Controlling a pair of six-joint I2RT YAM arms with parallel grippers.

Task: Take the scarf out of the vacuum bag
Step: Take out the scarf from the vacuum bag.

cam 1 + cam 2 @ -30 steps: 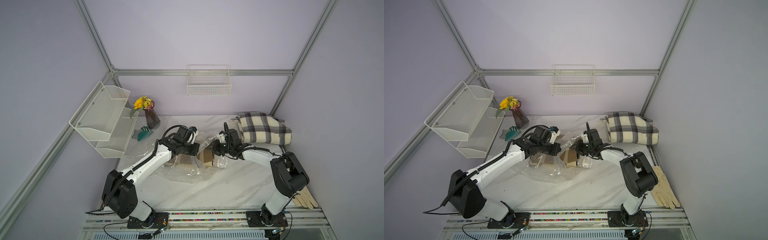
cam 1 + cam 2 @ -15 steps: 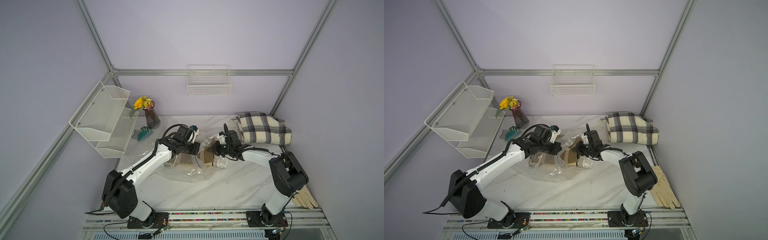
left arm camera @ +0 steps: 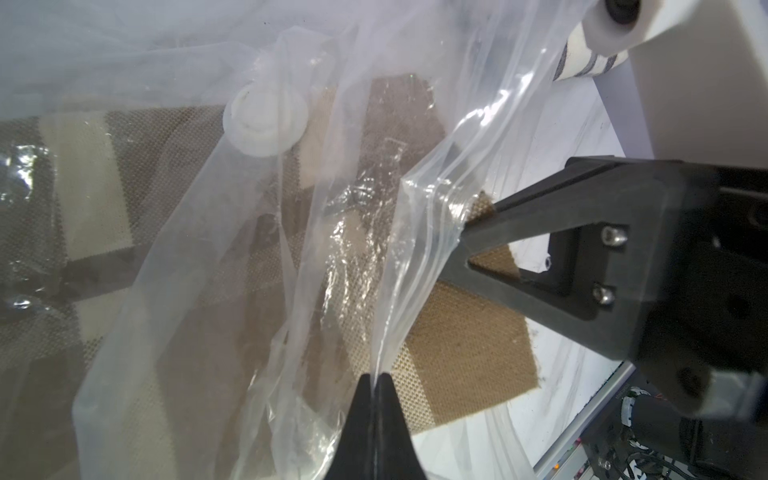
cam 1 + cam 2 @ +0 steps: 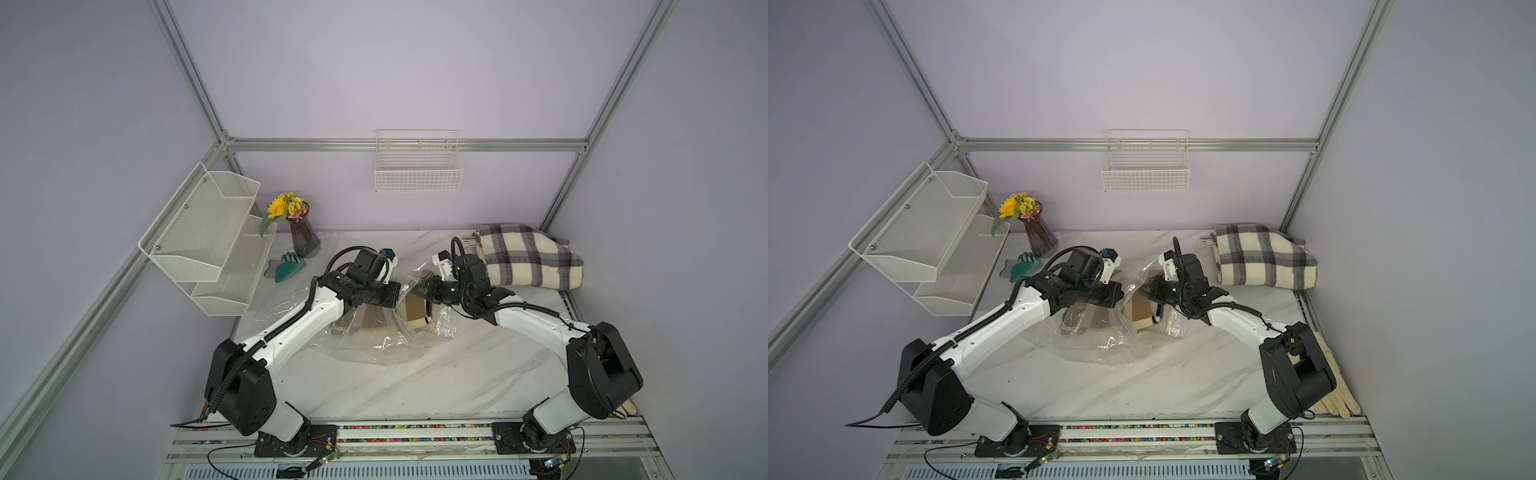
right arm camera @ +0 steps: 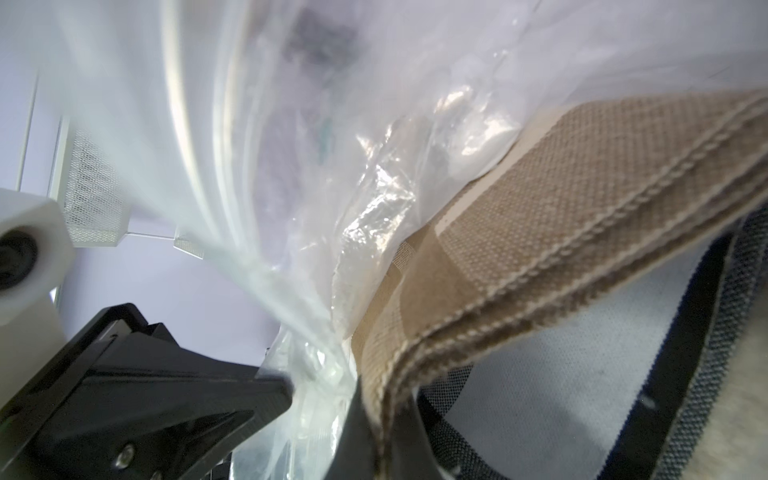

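The vacuum bag (image 4: 365,340) lies crumpled and transparent mid-table in both top views, its round white valve cap (image 3: 266,120) showing in the left wrist view. The scarf (image 4: 415,309), tan and cream woven cloth, lies partly inside it, with one end sticking out of the mouth. My left gripper (image 3: 376,376) is shut on the bag's plastic edge (image 3: 399,291). Facing it, my right gripper (image 5: 382,386) is shut on a folded corner of the scarf (image 5: 582,187). The two grippers' tips nearly meet over the bag's mouth (image 4: 1131,293).
A folded plaid blanket (image 4: 528,257) lies at the back right, close behind the right wrist. A vase of flowers (image 4: 303,237) and a teal item (image 4: 286,268) stand at the back left beside a white mesh shelf (image 4: 212,237). Pale gloves (image 4: 1337,395) lie at the front right edge.
My right gripper has closed on the scarf's corner; a second ago its jaws stood partly open. The left gripper has kept its grip on the bag.
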